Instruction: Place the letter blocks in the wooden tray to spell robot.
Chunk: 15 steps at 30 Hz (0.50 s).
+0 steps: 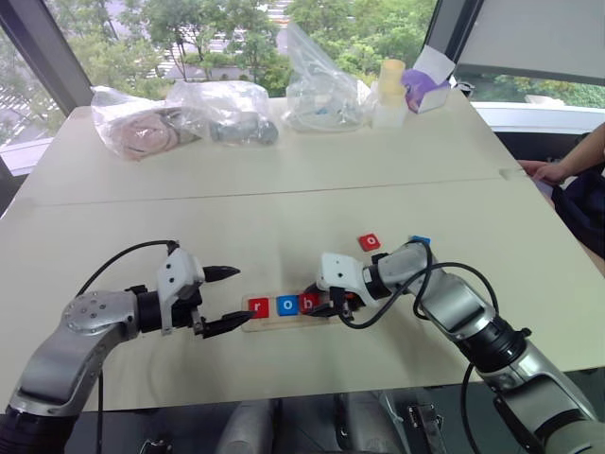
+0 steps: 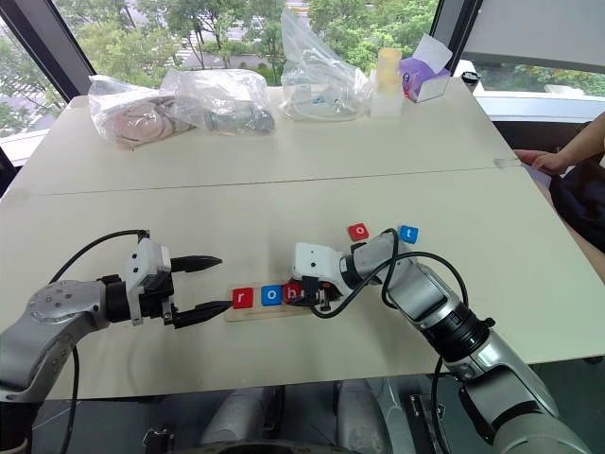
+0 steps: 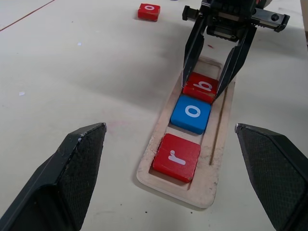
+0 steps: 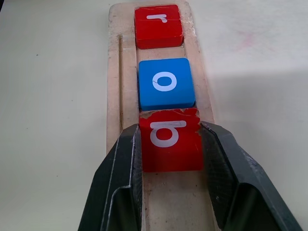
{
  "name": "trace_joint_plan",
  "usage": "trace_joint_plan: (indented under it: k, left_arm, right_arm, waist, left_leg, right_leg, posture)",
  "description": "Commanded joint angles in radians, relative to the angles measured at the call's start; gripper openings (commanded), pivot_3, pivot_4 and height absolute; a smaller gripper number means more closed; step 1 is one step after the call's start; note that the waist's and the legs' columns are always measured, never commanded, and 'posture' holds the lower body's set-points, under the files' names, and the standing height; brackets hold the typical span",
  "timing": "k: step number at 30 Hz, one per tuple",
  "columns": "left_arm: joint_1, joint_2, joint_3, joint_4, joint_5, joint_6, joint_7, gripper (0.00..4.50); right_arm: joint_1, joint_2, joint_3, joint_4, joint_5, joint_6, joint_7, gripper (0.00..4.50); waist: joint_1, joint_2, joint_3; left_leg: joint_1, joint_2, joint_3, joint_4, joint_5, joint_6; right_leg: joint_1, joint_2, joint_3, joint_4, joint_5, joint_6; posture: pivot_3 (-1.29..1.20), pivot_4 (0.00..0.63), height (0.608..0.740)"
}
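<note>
Three of five done: r, o, b seated in wooden tray [image 1: 284, 317] at lower centre, right tool [image 4: 171, 159] loosely straddling red b block [image 4: 169, 139], left tool [image 1: 225, 298] open beside, red o [image 1: 370, 242] and blue t [image 2: 407, 233] loose on tabletop [image 1: 284, 208].

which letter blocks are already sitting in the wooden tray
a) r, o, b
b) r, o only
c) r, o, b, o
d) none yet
a: the wooden tray holds the red r, the blue o and the red b, the last one between the right gripper fingers, while the red o and the blue t lie on the table beyond it.
</note>
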Motion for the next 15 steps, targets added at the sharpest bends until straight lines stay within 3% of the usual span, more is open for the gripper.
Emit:
trace_joint_plan:
  k: [1, 3, 4, 8, 15]
  left_arm:
    - [-0.008, 0.005, 0.022, -0.022, -0.014, -0.009, 0.003, 4.50]
    - [-0.008, 0.005, 0.022, -0.021, -0.012, -0.009, 0.004, 4.50]
    - [-0.009, 0.004, 0.022, -0.020, -0.012, -0.009, 0.004, 4.50]
    - [-0.011, 0.003, 0.020, -0.018, -0.012, -0.010, 0.004, 4.50]
    - [-0.022, -0.010, 0.001, -0.009, -0.008, -0.016, 0.002, 4.50]
  right_arm:
    - [-0.008, 0.006, 0.005, -0.033, 0.005, 0.010, 0.002, 3.13]
    - [-0.012, 0.012, 0.000, -0.035, 0.011, 0.020, 0.002, 4.26]
    - [-0.015, 0.018, -0.006, -0.036, 0.018, 0.028, 0.000, 4.45]
    - [-0.042, 0.037, -0.069, -0.036, 0.048, 0.068, -0.029, 4.45]
    - [-0.088, 0.029, -0.354, 0.004, 0.093, 0.246, -0.257, 4.45]
  waist:
    - [0.000, 0.000, 0.000]
    - [0.000, 0.000, 0.000]
    - [0.000, 0.000, 0.000]
    - [-0.001, 0.000, 0.000]
    - [0.004, 0.000, 0.000]
  left_leg:
    - [0.000, 0.000, 0.000, 0.000, 0.000, 0.000]
    - [0.000, 0.000, 0.000, 0.000, 0.000, 0.000]
    - [0.000, 0.000, 0.000, 0.000, 0.000, 0.000]
    - [0.000, 0.000, 0.000, 0.000, 0.000, 0.000]
    - [0.000, 0.000, 0.000, 0.000, 0.000, 0.000]
  right_leg:
    - [0.000, 0.000, 0.000, 0.000, 0.000, 0.000]
    - [0.000, 0.000, 0.000, 0.000, 0.000, 0.000]
    - [0.000, 0.000, 0.000, 0.000, 0.000, 0.000]
    - [0.000, 0.000, 0.000, 0.000, 0.000, 0.000]
    - [0.000, 0.000, 0.000, 0.000, 0.000, 0.000]
  posture:
    - [0.00, 0.150, 0.740]
    - [0.00, 0.150, 0.740]
    - [0.00, 0.150, 0.740]
    - [0.00, 0.150, 0.740]
    - [0.00, 0.150, 0.740]
